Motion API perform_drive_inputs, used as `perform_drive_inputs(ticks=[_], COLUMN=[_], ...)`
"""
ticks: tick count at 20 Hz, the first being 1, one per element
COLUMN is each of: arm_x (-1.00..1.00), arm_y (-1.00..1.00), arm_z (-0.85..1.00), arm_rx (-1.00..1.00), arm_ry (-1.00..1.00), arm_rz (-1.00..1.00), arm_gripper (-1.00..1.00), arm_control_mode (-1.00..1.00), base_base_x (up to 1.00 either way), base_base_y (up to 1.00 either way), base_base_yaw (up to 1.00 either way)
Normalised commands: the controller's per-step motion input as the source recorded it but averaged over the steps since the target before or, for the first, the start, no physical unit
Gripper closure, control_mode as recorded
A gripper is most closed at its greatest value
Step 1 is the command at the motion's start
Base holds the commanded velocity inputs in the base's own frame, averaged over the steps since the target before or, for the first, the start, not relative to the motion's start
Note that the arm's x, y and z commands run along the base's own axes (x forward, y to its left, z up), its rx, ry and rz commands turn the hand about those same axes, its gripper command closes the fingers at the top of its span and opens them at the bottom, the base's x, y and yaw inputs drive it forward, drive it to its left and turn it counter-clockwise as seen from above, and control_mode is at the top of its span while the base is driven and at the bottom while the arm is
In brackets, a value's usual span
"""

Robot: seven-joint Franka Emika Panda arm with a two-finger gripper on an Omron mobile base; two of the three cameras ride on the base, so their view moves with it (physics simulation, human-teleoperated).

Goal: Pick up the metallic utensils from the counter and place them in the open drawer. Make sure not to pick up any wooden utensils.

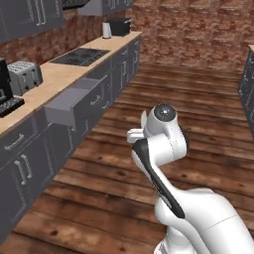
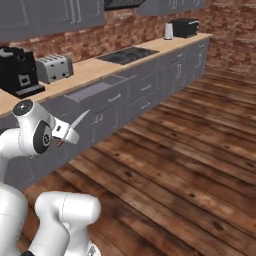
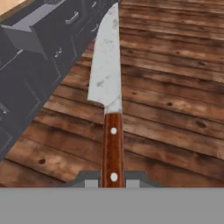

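My gripper (image 3: 113,180) is shut on the dark brown handle of a knife (image 3: 107,65), one of the metallic utensils. Its silver blade points away from the hand, over the wooden floor. In the right base view the gripper (image 2: 65,132) hangs low in front of the grey cabinets, with the knife blade (image 2: 80,120) sticking up and to the right. The open drawer (image 1: 69,105) (image 2: 95,90) juts out of the grey cabinet row, and its corner (image 3: 30,24) lies ahead and left of the blade. The wooden utensils are out of view.
A long narrow top carries a black cooktop (image 1: 79,56) (image 2: 127,54), a toaster (image 1: 25,74) (image 2: 54,67) and a black coffee machine (image 2: 19,70). Open wooden floor (image 1: 188,99) stretches to the right of the cabinets.
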Motion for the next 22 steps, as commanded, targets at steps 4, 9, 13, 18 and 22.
perform_drive_inputs(ticks=[4, 9, 13, 18, 22], arm_x=[0.00, 0.00, 0.00, 0.00, 0.00], arm_y=[0.00, 0.00, 0.00, 0.00, 0.00], arm_z=[0.00, 0.00, 0.00, 0.00, 0.00], arm_rx=[0.00, 0.00, 0.00, 0.00, 0.00], arm_ry=[0.00, 0.00, 0.00, 0.00, 0.00], arm_rz=[0.00, 0.00, 0.00, 0.00, 0.00], arm_gripper=[1.00, 1.00, 1.00, 1.00, 1.00], arm_control_mode=[1.00, 1.00, 1.00, 1.00, 1.00], base_base_x=[1.00, 1.00, 0.94, 0.57, 0.13], base_base_y=[0.47, 0.90, 1.00, 0.71, 0.09], base_base_yaw=[-0.34, -0.32, -0.26, -0.11, 0.08])
